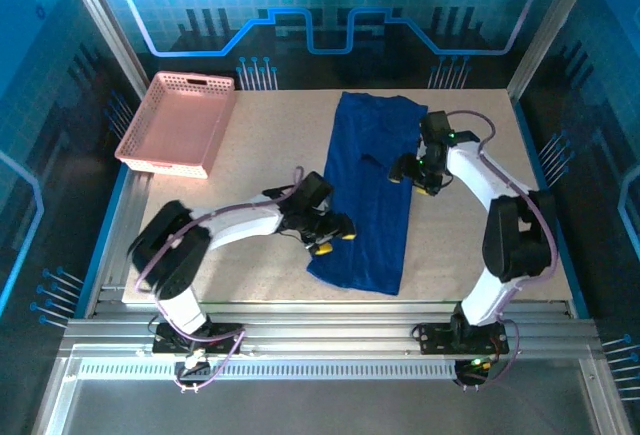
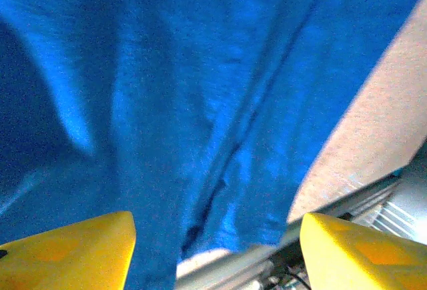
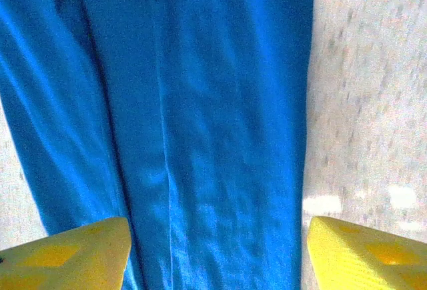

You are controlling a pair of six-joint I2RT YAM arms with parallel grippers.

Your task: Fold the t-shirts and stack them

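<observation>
- One blue t-shirt (image 1: 365, 195) lies on the tabletop (image 1: 260, 155), folded lengthwise into a long narrow strip.
- It runs from near the middle of the far edge down toward the near edge, a little right of centre, with its near end angled slightly to the left.
- Its upper face is plain blue with long creases running along the strip. No print can be seen on it.
- Left gripper (image 1: 335, 233) sits low at the strip's left edge, close to the near end. In the left wrist view its yellow fingers (image 2: 80, 250) stand spread wide, with the cloth lying beyond them and nothing pinched between them.
- Right gripper (image 1: 402, 169) sits at the strip's right edge, in its far half. In the right wrist view its yellow fingers (image 3: 360, 250) are also spread wide over the cloth, one over the shirt and one over bare tabletop, gripping nothing.
- One pink basket (image 1: 165, 165) stands at the far left corner of the tabletop, well apart from the shirt and both arms.
</observation>
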